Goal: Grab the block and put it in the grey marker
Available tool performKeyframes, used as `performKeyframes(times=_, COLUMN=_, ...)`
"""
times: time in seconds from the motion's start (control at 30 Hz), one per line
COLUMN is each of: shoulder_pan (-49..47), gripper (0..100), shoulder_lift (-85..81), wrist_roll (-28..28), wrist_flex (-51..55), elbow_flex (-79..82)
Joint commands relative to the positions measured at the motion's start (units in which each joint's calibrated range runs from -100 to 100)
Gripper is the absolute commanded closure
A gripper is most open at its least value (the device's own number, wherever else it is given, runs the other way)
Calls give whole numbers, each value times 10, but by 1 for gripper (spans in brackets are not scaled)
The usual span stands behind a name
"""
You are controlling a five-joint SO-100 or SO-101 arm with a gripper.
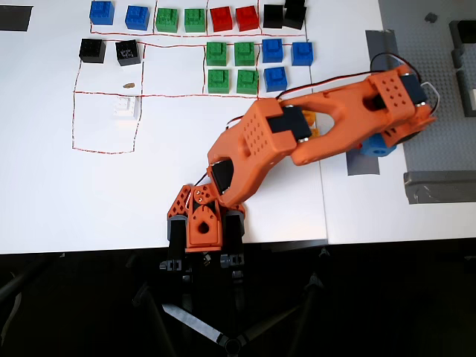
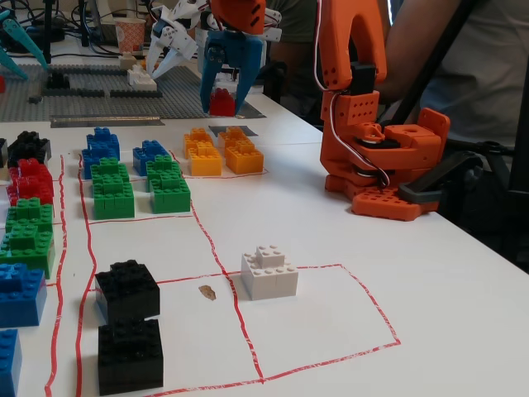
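In the fixed view my gripper [image 2: 221,107], with blue fingers [image 2: 207,93], points down at the far end of the table and is shut on the small red block [image 2: 221,101]. The block hangs just above or behind the grey marker [image 2: 234,130], a flat dark patch behind the orange blocks; I cannot tell whether it touches the surface. In the overhead view the arm reaches right, and only the gripper's blue part [image 1: 380,145] shows, over the grey marker [image 1: 363,165]. The held block is hidden there.
Rows of blue, green, red and black blocks [image 1: 221,18] lie inside red lines at the top left. Orange blocks [image 2: 219,150] sit right before the marker. A white block [image 2: 269,271] stands in a lined box. The grey studded baseplate [image 1: 428,89] lies beyond the marker.
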Motion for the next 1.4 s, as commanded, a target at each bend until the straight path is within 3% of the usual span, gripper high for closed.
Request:
performKeyframes(times=0.0, shoulder_pan=27, gripper=100, shoulder_lift=-16, wrist_roll=16, wrist_flex=-14, elbow_flex=-91)
performKeyframes(times=0.33, shoulder_pan=64, gripper=100, shoulder_lift=55, wrist_roll=40, wrist_flex=23, elbow_flex=-162)
performKeyframes(times=1.03, shoulder_pan=62, gripper=99, shoulder_lift=112, wrist_roll=36, wrist_flex=113, elbow_flex=-229)
performKeyframes(times=1.2, shoulder_pan=62, gripper=78, shoulder_lift=120, wrist_roll=38, wrist_flex=146, elbow_flex=-245)
performKeyframes(times=1.37, shoulder_pan=61, gripper=69, shoulder_lift=119, wrist_roll=38, wrist_flex=150, elbow_flex=-249)
